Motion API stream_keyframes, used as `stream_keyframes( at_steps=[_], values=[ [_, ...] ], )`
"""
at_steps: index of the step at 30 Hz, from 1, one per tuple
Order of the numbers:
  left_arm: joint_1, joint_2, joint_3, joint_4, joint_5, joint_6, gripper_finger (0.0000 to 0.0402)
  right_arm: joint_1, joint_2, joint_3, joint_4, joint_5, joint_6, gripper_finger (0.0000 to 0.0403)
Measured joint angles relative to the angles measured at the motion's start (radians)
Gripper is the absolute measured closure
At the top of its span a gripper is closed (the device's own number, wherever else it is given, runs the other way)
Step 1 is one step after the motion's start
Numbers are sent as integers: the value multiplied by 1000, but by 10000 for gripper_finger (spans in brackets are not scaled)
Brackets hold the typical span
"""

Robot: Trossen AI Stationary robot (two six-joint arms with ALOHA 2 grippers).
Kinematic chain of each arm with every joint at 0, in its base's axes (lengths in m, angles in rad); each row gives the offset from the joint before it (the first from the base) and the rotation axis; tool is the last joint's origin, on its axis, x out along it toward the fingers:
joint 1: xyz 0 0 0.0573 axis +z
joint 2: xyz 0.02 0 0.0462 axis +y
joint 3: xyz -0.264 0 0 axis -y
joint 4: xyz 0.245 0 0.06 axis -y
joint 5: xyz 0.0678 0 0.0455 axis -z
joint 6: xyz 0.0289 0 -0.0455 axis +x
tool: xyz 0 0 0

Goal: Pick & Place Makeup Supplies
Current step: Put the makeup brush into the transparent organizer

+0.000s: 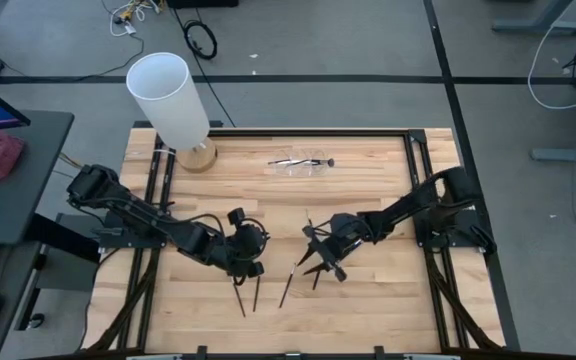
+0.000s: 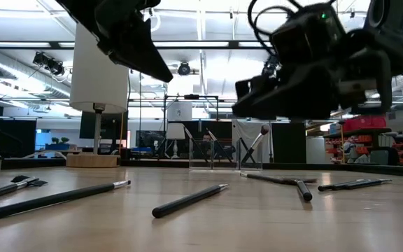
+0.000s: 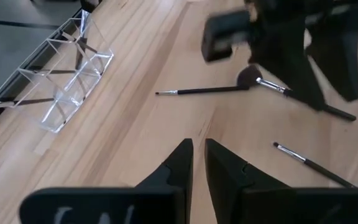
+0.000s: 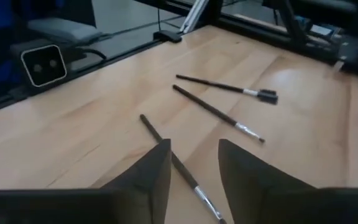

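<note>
Several thin dark makeup brushes lie flat on the wooden table, near its front middle. My left gripper hovers over them with only a narrow gap between its fingers and nothing in it. My right gripper hangs open just above the table. In the right wrist view one brush runs along the table below the gap between its fingers; two more lie beyond. A round-headed brush and a thin one lie ahead of my left gripper.
A clear acrylic organiser with a brush in it stands at the far middle. A tall white cylinder on a wooden base stands at the far left corner. Black rails run along the table's sides.
</note>
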Motion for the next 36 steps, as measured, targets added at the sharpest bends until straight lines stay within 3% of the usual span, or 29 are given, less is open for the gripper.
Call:
stream_keyframes(
  at_steps=[5,12,26,30,36],
  values=[
    [0,0,0,6,0,0,358,-4,120,83,20,-2,17,259],
    [0,0,0,5,0,0,358,-19,208,241,-234,-51,-6,259],
    [1,0,0,1,4,0,358,-58,263,258,-283,-124,-102,290],
    [1,0,0,2,5,-1,358,-76,315,259,-222,-172,-88,314],
    [2,0,0,19,81,-51,358,-107,329,259,-223,-185,-94,390]
  ],
)
